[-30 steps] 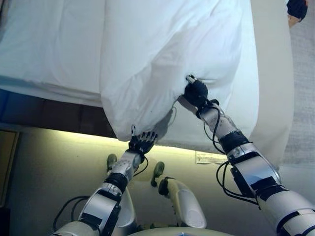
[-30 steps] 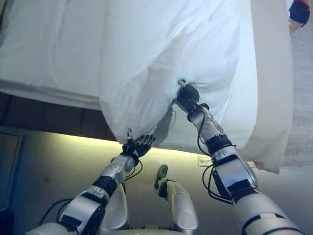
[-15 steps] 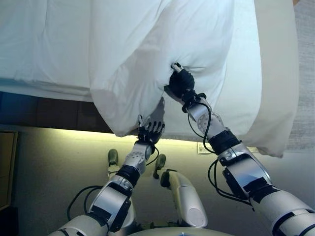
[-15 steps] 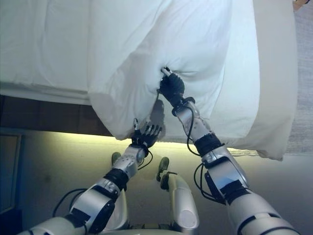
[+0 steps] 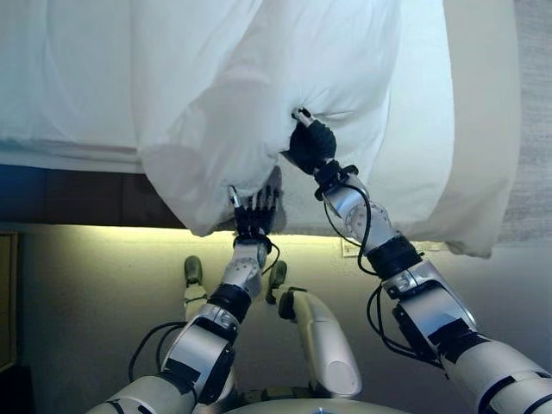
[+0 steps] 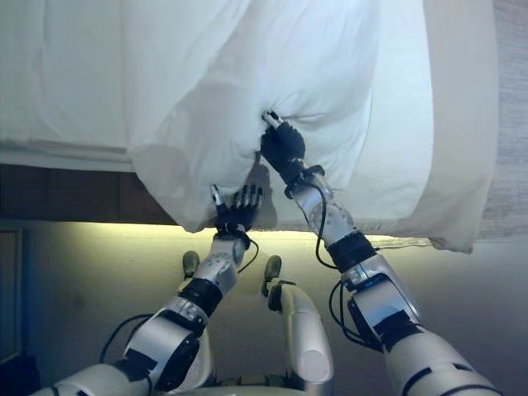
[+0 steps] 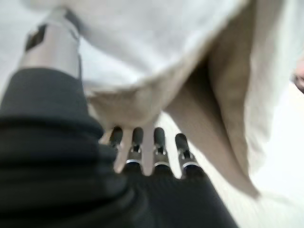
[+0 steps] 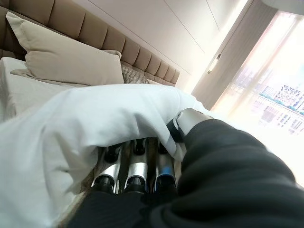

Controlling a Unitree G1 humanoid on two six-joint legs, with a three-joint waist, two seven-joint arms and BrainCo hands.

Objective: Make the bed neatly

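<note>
The bed (image 5: 60, 86) is filling the far part of the scene, its white sheet running off to the left. A white duvet (image 5: 241, 78) is lying bunched over the bed's near edge, its lower fold hanging down past the side of the mattress. At the far end of the bed, in the right wrist view, a beige pillow (image 8: 66, 59) is leaning against a padded headboard (image 8: 95, 28). The right hand (image 5: 308, 142) is reaching up into the middle of the duvet, its fingers (image 8: 135, 171) curled into the cloth and grasping a fold of it, with the fabric puckering around the grip. The left hand (image 5: 253, 211) is sitting lower and nearer, at the hanging edge of the duvet, its fingers (image 7: 159, 142) straight and released, pointing up under the fold without closing on it.
</note>
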